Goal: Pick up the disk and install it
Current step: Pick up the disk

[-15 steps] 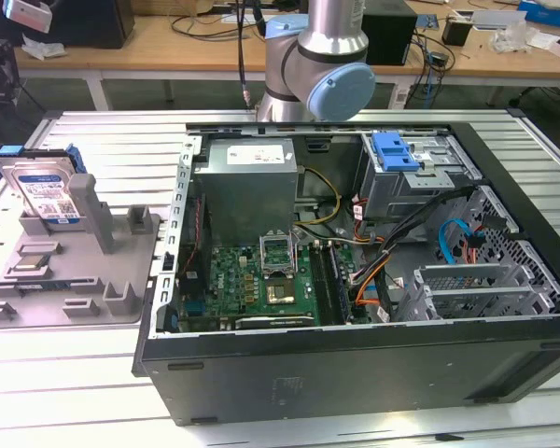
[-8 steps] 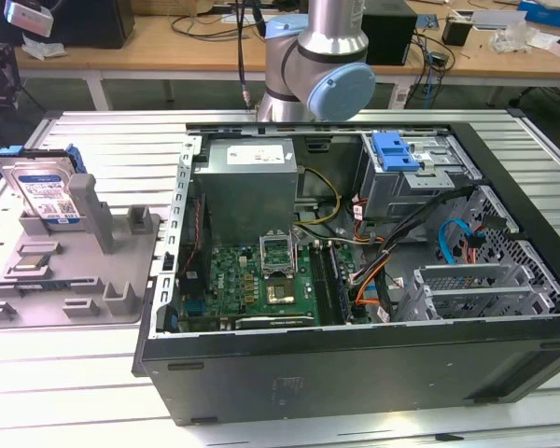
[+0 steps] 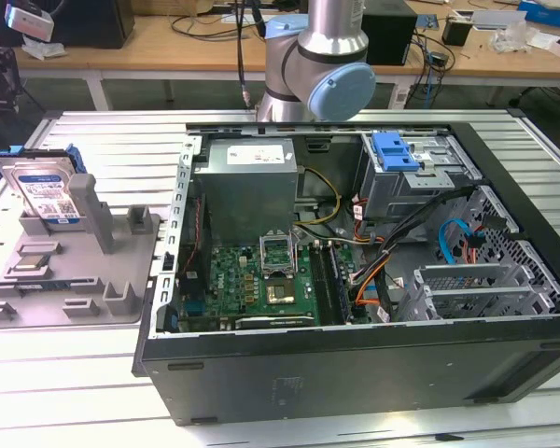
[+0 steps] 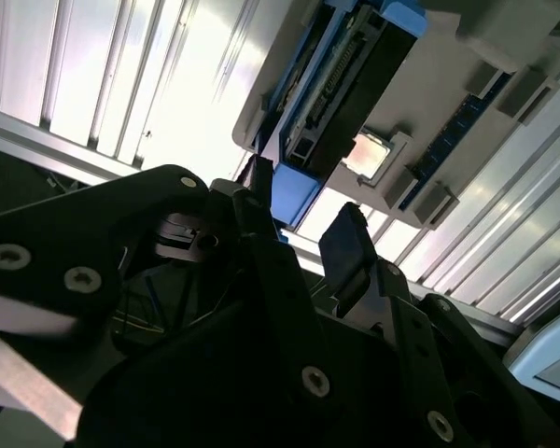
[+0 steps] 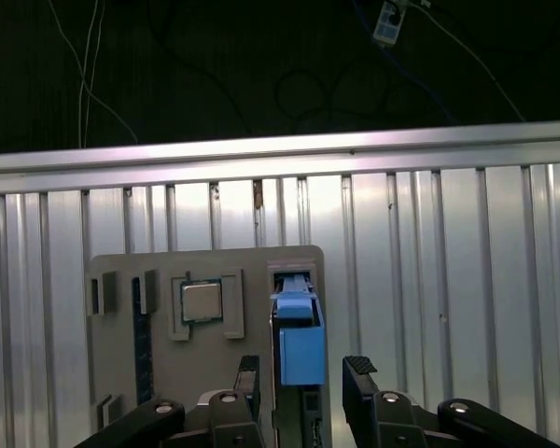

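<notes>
Nearest you, the black steel tower computer case (image 3: 355, 373) lies open on its side on the ribbed aluminium table (image 3: 75, 373), its green motherboard (image 3: 261, 280) facing up. At the exterior view's left, just beside the case, sits the flat grey plastic fixture tray (image 3: 84, 280). Toward its far end the disk (image 3: 45, 191), a silver hard drive with a white-and-blue label in a blue plastic carrier, stands upright in a slot, leaning slightly. In the case's far right corner, a bare blue plastic bracket (image 3: 397, 149) rests on the drive cage. Behind the case rises your silver-and-blue robot arm (image 3: 322, 65), with a wooden workbench (image 3: 168, 37) beyond. In the first wrist view your black two-finger gripper (image 5: 303, 366) looks down on the tray, its jaws apart and holding nothing. The blue end of the disk (image 5: 299, 341) shows between the fingers (image 5: 359, 373), beside a square silver processor chip (image 5: 203, 301). The second wrist view shows the gripper (image 4: 301, 201) gaping likewise, with the disk (image 4: 341, 84) beyond it.
</notes>
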You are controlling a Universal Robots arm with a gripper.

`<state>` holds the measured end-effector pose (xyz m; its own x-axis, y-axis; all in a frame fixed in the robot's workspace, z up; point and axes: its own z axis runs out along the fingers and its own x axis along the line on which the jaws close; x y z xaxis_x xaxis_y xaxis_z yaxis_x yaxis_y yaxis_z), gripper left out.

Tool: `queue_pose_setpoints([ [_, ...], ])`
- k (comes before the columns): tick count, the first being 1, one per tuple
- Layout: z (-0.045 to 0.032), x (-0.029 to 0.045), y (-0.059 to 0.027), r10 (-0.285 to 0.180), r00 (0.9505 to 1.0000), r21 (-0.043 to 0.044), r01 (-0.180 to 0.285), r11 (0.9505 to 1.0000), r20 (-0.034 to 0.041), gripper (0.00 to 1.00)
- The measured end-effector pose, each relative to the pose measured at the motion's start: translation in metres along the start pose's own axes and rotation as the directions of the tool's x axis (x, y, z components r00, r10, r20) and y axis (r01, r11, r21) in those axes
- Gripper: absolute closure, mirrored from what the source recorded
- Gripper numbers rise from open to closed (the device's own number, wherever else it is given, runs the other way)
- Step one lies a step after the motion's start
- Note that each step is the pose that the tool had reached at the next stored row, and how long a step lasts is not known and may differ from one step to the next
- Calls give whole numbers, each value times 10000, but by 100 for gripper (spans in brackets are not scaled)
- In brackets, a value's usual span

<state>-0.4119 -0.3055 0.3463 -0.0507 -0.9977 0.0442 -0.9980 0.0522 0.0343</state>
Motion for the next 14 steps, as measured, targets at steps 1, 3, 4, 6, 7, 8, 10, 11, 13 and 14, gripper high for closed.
queue_pose_setpoints([
  [1, 6, 1, 0, 1, 10000, 0, -1, 10000, 0, 52],
  [3, 22, 3, -1, -1, 10000, -1, 1, 10000, 0, 52],
  [4, 28, 3, -2, -1, 10000, -1, 1, 10000, 0, 52],
  [6, 41, 2, -2, -1, 10000, -2, 1, 10000, 0, 52],
  [7, 47, 2, -2, -1, 10000, -1, 1, 10000, 0, 52],
  [8, 54, 2, -2, -1, 10000, -1, 1, 10000, 0, 52],
  [10, 69, 1, -3, -1, 10000, -1, 1, 10000, 0, 52],
  [11, 74, 1, -3, -1, 10000, -2, 1, 10000, 0, 52],
  [13, 87, 0, -4, -1, 10000, -1, 1, 10000, 0, 52],
  [14, 98, 0, -5, -1, 10000, -1, 1, 10000, -1, 52],
])
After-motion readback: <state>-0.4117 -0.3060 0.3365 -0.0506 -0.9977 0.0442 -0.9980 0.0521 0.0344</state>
